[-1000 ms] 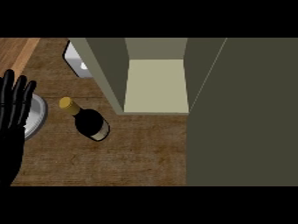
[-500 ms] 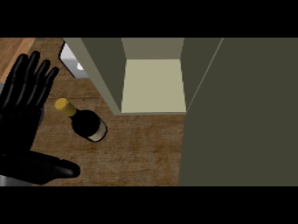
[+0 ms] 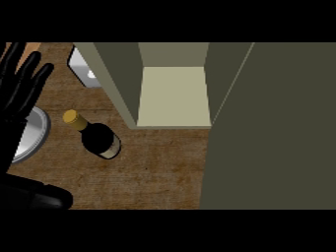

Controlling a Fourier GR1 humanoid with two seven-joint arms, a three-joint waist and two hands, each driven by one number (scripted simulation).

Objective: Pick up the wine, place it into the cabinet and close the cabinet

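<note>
One robot hand (image 3: pixel 10 93) showing at far left, fingers spread straight, holding nothing, overlapping a grey plate (image 3: pixel 34 135). Standing just right of that on the brown tabletop (image 3: pixel 156 167), the wine (image 3: pixel 97 137). Gaping open beyond, the cabinet (image 3: pixel 174 96).

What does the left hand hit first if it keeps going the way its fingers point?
Probably nothing: the left hand points to the view's top edge, where only bare counter shows ahead. The wine sits off to its right. Its height is unclear.

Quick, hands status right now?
Left hand: open, fingers straight, holding nothing; wine bottle untouched.
Right hand: not in view.
</note>
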